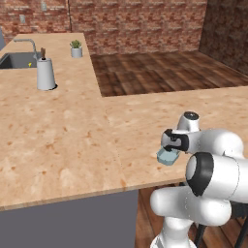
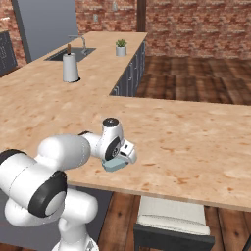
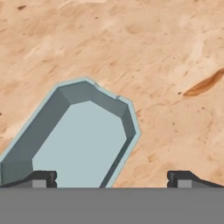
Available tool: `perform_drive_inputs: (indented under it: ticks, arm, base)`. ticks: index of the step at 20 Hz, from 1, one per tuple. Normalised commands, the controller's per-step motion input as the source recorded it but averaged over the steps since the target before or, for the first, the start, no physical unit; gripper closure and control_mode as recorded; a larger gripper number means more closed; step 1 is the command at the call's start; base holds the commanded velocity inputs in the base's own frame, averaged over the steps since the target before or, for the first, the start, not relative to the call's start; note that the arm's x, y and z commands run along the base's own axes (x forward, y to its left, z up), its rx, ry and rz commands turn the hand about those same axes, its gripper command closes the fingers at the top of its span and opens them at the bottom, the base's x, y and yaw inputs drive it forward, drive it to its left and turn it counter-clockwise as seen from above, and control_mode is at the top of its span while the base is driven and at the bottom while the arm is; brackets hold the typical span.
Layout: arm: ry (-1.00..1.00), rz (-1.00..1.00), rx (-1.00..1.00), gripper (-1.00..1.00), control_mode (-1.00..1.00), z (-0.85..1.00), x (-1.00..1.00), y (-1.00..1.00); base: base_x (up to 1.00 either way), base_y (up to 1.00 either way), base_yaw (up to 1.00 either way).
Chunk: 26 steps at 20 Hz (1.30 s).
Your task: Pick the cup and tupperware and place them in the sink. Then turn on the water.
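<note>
The tupperware (image 1: 168, 157) (image 2: 113, 164), a shallow pale blue-grey container, lies on the counter near its front edge. My gripper (image 1: 169, 151) (image 2: 120, 157) hangs just above it, pointing down and open. In the hand view (image 3: 111, 179) the tupperware (image 3: 78, 140) sits low and left. Its right wall lies between my two fingertips, and the left fingertip (image 3: 41, 177) is over its inside. The sink (image 1: 9, 60) (image 2: 59, 55) with its faucet (image 1: 26, 43) is far off at the back left. No water shows at the spout. A tiny yellow speck in the basin is too small to name as the cup.
A tall white paper-towel roll (image 1: 46, 74) (image 2: 70, 67) stands on the counter beside the sink. A small potted plant (image 1: 76, 48) (image 2: 121, 47) sits further back. The L-shaped counter (image 1: 63, 135) wraps around a wooden floor, and a chair seat (image 2: 171, 213) shows below the front edge.
</note>
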Motion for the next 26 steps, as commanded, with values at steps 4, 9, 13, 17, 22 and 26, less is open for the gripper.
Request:
perform_drive_inputs:
  ticks: [4,9,13,17,22,26]
  arm:
    - [0.0,0.0,0.0,-1.0,-1.0,-0.13,0.0,-0.06]
    - [0.0,0.0,0.0,-1.0,-1.0,-0.16,0.0,-0.05]
    - [0.0,0.0,0.0,-1.0,-1.0,-0.18,0.0,-0.01]
    - [0.0,0.0,0.0,-1.0,-1.0,-0.16,0.01,0.0]
    - [0.0,0.0,0.0,-1.0,-1.0,-0.14,0.08,0.0]
    - [0.0,0.0,0.0,-1.0,-1.0,-0.14,0.09,0.0]
  base:
    - [0.0,0.0,0.0]
    - [0.0,0.0,0.0]
    - [0.0,0.0,0.0]
    - [0.0,0.0,0.0]
    - [0.0,0.0,0.0]
    - [0.0,0.0,0.0]
